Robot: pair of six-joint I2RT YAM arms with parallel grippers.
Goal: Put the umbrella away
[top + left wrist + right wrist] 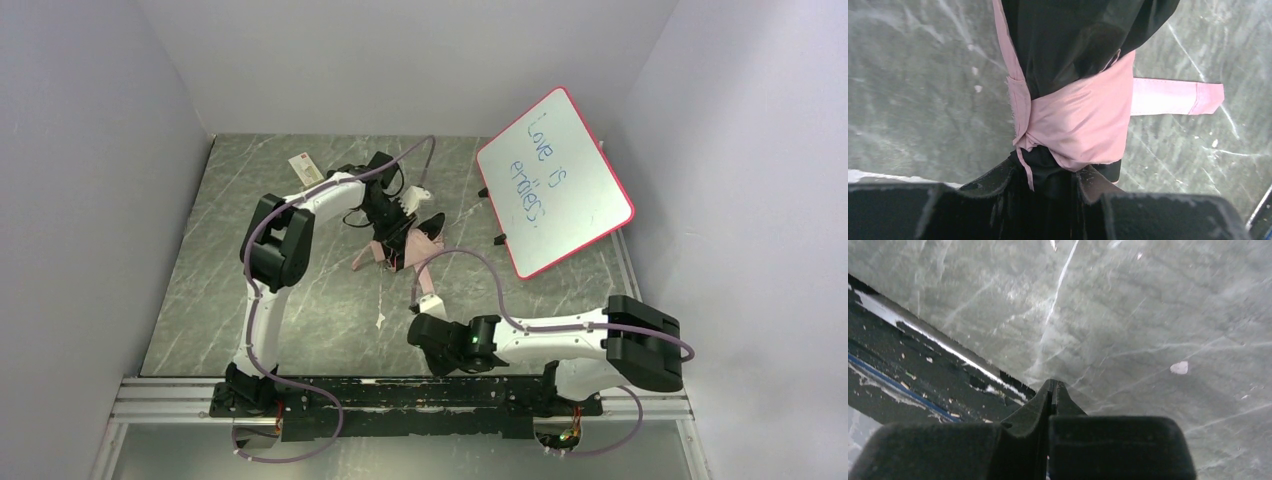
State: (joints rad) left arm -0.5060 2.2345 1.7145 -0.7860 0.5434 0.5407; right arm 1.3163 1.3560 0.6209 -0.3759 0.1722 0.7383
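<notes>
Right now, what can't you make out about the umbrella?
- Top view: umbrella mostly hidden under the left arm at its wrist; shaft not visible.
- Left wrist view: its fabric is cut off by the top edge; handle out of frame.
- Top view: small card at the far left, print too small to read.
- Right wrist view: only table, no umbrella.

Marbled grey counter [200, 300], white booth
Plain walls [400, 60] rise beyond the left end effector [1050, 182]; soft, even light.

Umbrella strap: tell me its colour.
The strap of the umbrella is pale pink, clearest in the left wrist view.
</notes>
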